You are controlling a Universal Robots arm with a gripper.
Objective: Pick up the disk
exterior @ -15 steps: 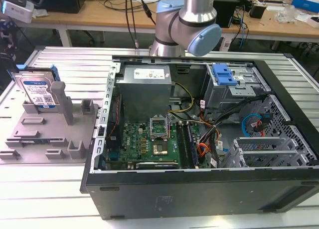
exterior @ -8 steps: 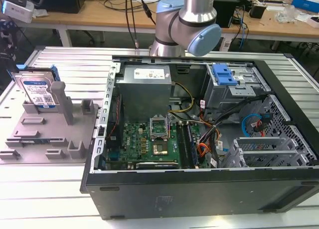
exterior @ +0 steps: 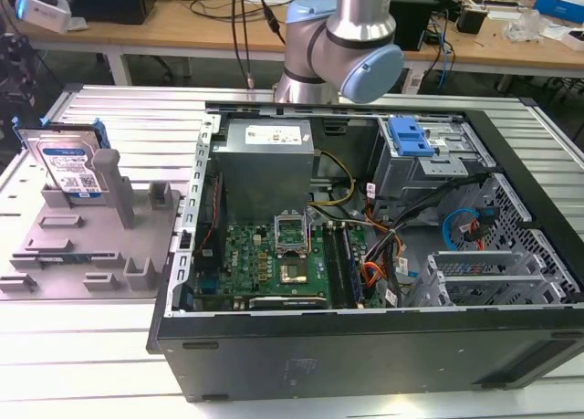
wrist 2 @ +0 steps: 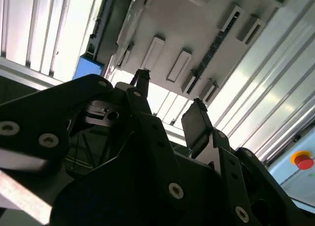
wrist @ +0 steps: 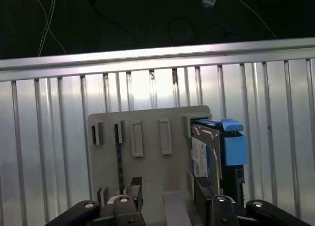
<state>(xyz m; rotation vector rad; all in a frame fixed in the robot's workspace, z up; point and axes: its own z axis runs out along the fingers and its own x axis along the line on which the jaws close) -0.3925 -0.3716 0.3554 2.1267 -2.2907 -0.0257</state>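
Observation:
The disk (exterior: 68, 168) is a silver drive with a white-and-blue label and blue rails. It stands on edge in the grey fixture block (exterior: 91, 246) at the exterior view's left, outside the computer case. In the first wrist view the disk (wrist: 204, 157) stands upright at one end of the fixture block (wrist: 147, 162), its blue rail (wrist: 231, 147) on the outer side. My gripper (wrist: 167, 194) hangs above the block, open, with nothing between its fingers. Both fingertips are well clear of the disk. In the second wrist view the gripper (wrist 2: 170, 98) is likewise open.
An open computer case (exterior: 365, 346) with motherboard, power supply and cables takes up the middle of the ribbed metal table (exterior: 91, 382). The arm's elbow joint (exterior: 347, 36) rises behind the case. A blue bracket (exterior: 411, 136) sits inside the case. A red button (wrist 2: 302, 161) lies off to one side.

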